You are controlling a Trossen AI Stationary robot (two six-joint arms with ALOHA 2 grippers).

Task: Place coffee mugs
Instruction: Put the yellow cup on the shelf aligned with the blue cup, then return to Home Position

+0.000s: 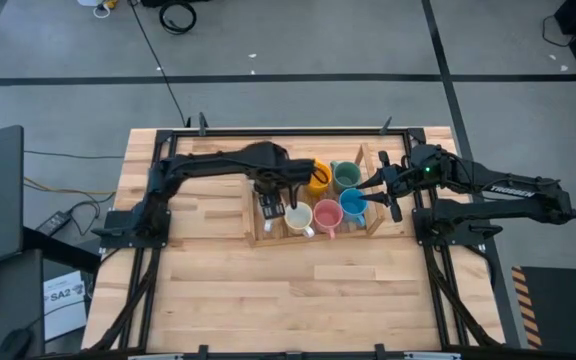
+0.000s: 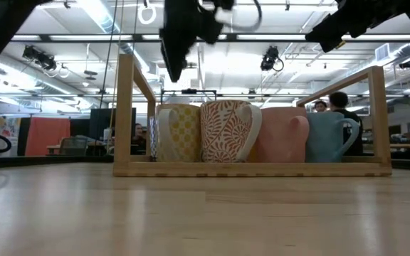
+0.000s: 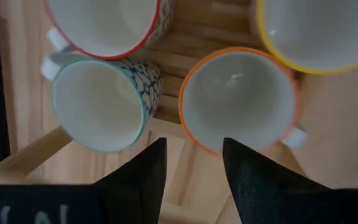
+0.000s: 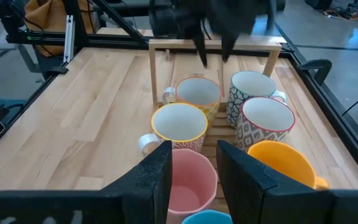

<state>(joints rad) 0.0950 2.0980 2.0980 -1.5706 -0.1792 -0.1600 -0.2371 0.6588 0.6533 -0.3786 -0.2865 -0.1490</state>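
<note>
Several coffee mugs (image 1: 328, 205) sitting clustered in wooden tray (image 1: 377, 226), frame centre; left tool (image 1: 280, 200) hovering directly above, spread, gripping nothing; right tool (image 1: 383, 186) waiting right of centre, parted, empty.

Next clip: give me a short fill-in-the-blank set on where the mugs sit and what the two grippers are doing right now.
1. The mugs stand inside a wooden ____ with slats.
2. The left gripper hangs above the mugs, fingers open and holding ____.
3. In the low view, the mug farthest right is the ____ one.
4. The right gripper waits at the tray's right end, nearest the green mug and the ____ mug.

Missing words: tray; nothing; blue; blue
</note>
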